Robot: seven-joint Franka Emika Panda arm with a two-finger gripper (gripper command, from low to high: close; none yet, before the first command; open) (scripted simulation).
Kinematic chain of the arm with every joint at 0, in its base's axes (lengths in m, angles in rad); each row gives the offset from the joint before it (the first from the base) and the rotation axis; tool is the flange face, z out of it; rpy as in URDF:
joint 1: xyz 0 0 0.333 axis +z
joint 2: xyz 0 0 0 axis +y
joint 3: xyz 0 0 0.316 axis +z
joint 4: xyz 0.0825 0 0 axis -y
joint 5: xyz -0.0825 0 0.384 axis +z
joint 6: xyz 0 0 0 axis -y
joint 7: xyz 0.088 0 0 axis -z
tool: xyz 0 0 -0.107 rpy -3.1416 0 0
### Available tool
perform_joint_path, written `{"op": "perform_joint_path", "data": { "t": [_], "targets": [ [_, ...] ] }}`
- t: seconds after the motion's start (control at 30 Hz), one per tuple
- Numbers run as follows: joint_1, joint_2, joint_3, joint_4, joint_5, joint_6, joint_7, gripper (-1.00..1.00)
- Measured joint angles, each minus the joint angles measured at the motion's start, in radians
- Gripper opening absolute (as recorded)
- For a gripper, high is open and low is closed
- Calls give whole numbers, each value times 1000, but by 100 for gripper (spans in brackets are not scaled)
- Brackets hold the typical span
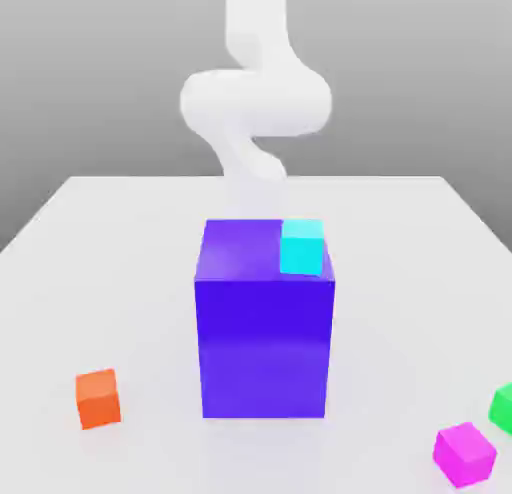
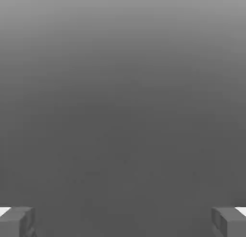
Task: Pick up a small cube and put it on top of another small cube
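Note:
The small magenta-pink cube [image 1: 464, 453] lies on the white table near the front, at the exterior view's right. A small cyan cube [image 1: 302, 247] rests on the top of the big blue-purple block [image 1: 264, 332], at its near right corner. My white arm [image 1: 255, 102] rises behind the block, far from the magenta cube. In the hand view my gripper [image 2: 123, 222] is open, its two grey fingertips [image 2: 17, 221] set wide apart with nothing between them, facing a plain grey backdrop.
A small orange cube [image 1: 98, 398] lies at the front on the exterior view's left. A small green cube [image 1: 503, 406] sits at the right edge, just behind the magenta one. The white table [image 1: 120, 282] spreads around the block.

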Motion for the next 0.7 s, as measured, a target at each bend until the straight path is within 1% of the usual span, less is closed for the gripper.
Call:
{"op": "perform_joint_path", "data": {
  "t": [0.4, 0.57, 0.7],
  "targets": [
    [-5, 440, 179, -6, -126, 127, 148, 0],
    [22, 623, 229, -8, -187, 178, 215, 0],
    [69, 767, 246, -10, -223, 220, 260, 0]
  ]
}}
